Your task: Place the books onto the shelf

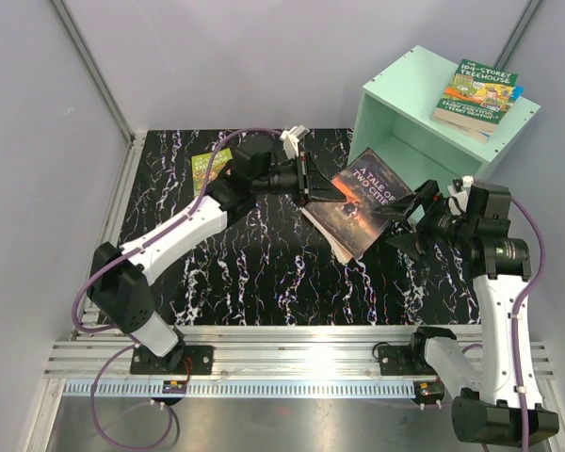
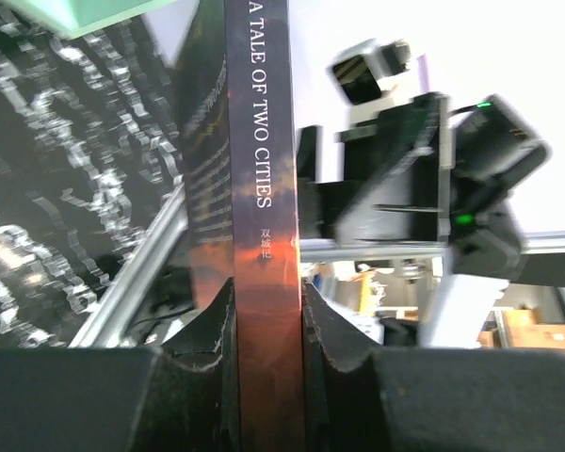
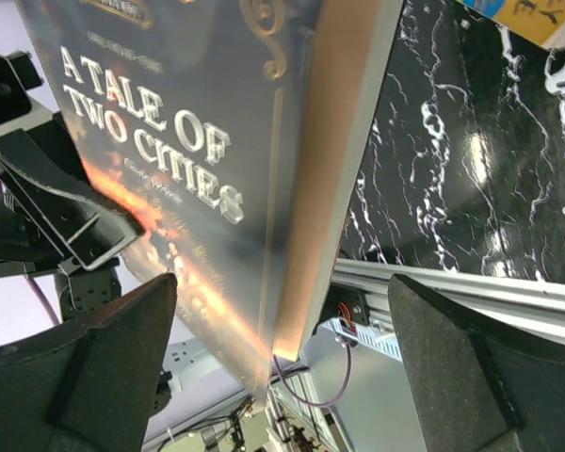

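Black marble-look tabletop (image 1: 264, 273), plain pale walls (image 1: 264, 56): left gripper (image 1: 311, 188) pinches the dark book (image 1: 358, 212) by its spine near the mint shelf (image 1: 395, 104), right gripper (image 1: 405, 221) wide open, probably not touching it.

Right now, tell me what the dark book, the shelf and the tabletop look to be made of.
Dark book: paper with a glossy card cover, judging by the sheen across its title. Shelf: probably painted wood or board, matt mint, flat panels with square edges. Tabletop: glossy black with white veins, marble-look; likely a printed sheet rather than stone, but that is unclear.
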Available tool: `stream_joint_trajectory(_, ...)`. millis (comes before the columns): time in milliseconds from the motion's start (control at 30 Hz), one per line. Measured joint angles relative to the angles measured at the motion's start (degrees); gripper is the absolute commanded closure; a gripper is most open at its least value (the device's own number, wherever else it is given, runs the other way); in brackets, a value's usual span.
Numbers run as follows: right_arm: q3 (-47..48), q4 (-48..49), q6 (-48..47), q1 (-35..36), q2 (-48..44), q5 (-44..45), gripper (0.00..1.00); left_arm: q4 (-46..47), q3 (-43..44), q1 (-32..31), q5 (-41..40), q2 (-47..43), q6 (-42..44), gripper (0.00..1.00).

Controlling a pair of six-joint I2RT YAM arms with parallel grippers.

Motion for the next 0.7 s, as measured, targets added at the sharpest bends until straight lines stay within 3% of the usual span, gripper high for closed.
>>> stream_joint_trajectory(400, -6.1, 27.2, 13.2, 0.0, -4.6, -4.2, 0.0, 10.4, 5.6, 0.0, -0.1, 0.0, -18.0, 1.0)
stream_joint_trajectory(700, -6.0, 38.7, 18.6, 0.0, -1.7, -6.0, 0.0, 16.5, 7.0, 0.2, -3.4, 0.0, -25.7, 1.0)
